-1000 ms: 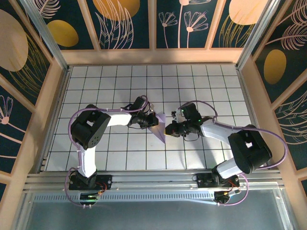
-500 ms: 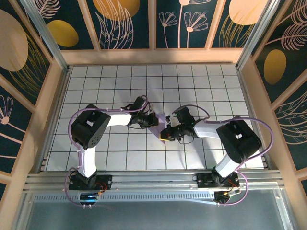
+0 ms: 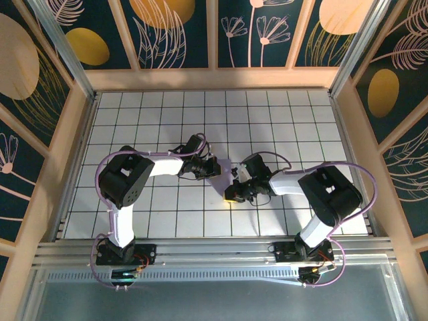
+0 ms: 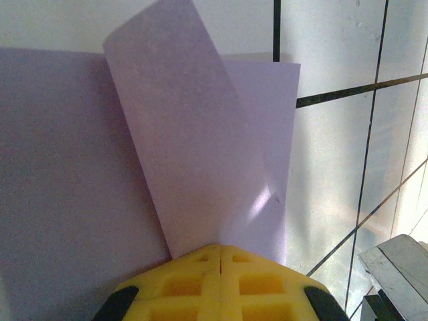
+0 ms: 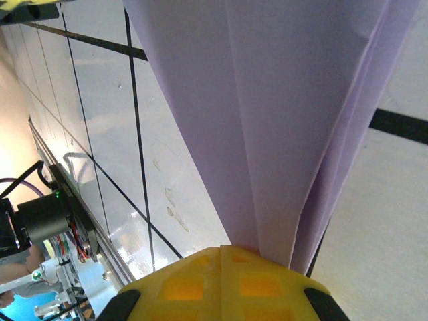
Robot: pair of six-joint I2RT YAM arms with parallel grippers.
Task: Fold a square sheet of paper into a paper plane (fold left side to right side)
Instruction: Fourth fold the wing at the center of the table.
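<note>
Paper (image 4: 200, 167) sits between my arms, pinched from both sides: left gripper (image 4: 219, 251) clamped on a curling flap, right gripper (image 5: 221, 251) clamped on the layered tip. My right arm has swung inward and nearer, so the fold looks nearly closed.

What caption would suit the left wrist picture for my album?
Yellow-padded left gripper pinches a curling flap of lavender paper over white tiles.

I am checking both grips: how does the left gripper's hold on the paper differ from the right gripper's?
Left gripper pinches a loosely curled flap; right gripper pinches sharply creased, stacked layers. Left gripper is farther back on the table than right gripper. Both are shut on the lavender paper.
</note>
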